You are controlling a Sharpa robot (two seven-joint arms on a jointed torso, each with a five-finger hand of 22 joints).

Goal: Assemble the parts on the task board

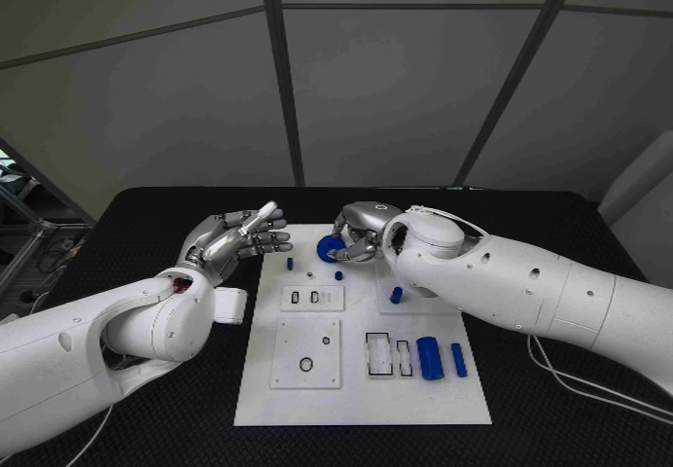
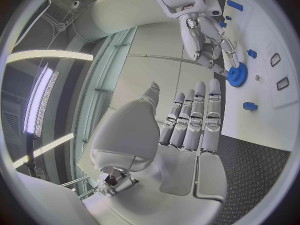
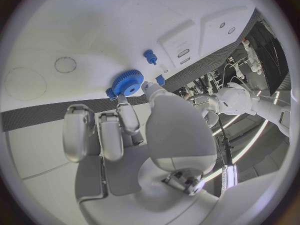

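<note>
Board (image 1: 281,404), flat white plate with cut slots, on black textured worktop (image 1: 561,428). Left robot hand (image 1: 238,238), silver, fingers straight and apart, empty. Right robot hand (image 1: 362,233) pinches toothed blue gear (image 1: 330,247) over board's far end. Two blue cylinders (image 1: 441,359), near right.

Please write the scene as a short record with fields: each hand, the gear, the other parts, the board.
right hand: pinches the blue gear at the far part of the task board
left hand: open, fingers straight, holds nothing, at the board's left edge
blue cylinders: two, lying side by side at the board's near right
small blue pegs: standing near the gear
</note>
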